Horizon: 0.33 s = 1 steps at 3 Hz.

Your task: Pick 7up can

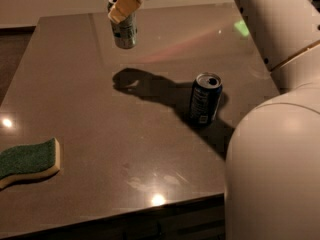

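Note:
The 7up can (124,31), silvery-white with pale green markings, hangs in the air well above the dark table (90,119) at the far middle. My gripper (121,6) is shut on its upper part, with a tan fingertip (124,5) across the can's front. The can's shadow lies on the table below it. The arm reaches in from the upper right.
A dark blue can (204,98) stands upright right of centre, near the arm's shadow. A green and cream sponge (28,161) lies at the left front. The table's front edge runs along the bottom. My white arm and base fill the right side.

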Tool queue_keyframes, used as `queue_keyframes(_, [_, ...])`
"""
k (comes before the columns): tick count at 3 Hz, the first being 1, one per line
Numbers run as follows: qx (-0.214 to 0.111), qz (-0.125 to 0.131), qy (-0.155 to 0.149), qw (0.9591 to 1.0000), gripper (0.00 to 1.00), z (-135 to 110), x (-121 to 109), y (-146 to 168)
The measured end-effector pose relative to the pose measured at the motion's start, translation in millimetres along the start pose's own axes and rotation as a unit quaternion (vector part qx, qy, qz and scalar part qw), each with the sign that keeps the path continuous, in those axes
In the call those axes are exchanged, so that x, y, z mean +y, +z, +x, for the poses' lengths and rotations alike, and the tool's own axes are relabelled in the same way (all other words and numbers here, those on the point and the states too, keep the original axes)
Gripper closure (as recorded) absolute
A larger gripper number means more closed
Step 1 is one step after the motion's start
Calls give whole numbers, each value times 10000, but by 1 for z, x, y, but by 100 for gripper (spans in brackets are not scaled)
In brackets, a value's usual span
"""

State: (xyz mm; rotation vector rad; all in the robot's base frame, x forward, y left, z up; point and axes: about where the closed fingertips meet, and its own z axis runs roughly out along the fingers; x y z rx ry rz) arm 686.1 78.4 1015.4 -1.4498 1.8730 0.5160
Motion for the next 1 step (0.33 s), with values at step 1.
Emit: queue_keyframes(1, [0, -1, 0, 10000, 100, 0, 0, 0])
